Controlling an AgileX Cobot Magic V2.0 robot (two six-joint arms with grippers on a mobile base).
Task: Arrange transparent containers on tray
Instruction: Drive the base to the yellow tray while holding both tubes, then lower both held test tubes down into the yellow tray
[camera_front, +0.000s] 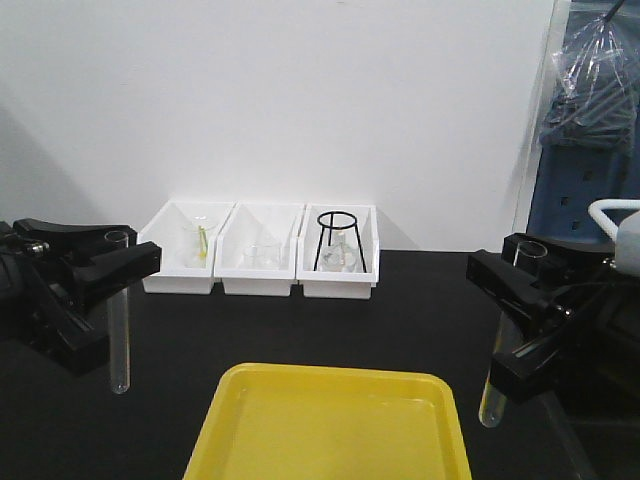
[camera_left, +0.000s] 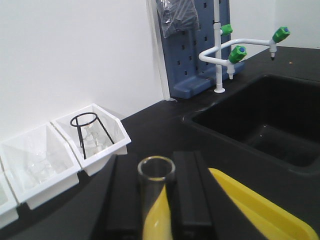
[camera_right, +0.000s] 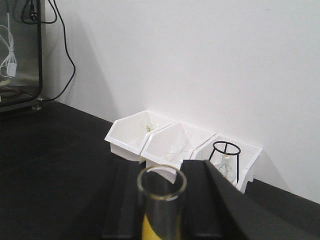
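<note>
Left gripper (camera_front: 122, 262) jaws pinch 1 upright tube (camera_front: 121, 340) just under its rim. Right gripper (camera_front: 512, 280) jaws pinch the second tube (camera_front: 497, 378), slightly tilted. Tray (camera_front: 330, 430) lies between and below both jaws. 3 bins (camera_front: 260, 283) stand beyond.

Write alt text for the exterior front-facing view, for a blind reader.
The left hand and right hand each hold a clear test tube roughly upright near its rim, the left test tube and right test tube flanking a yellow tray on a black counter. Three white bins line the white wall behind.
</note>
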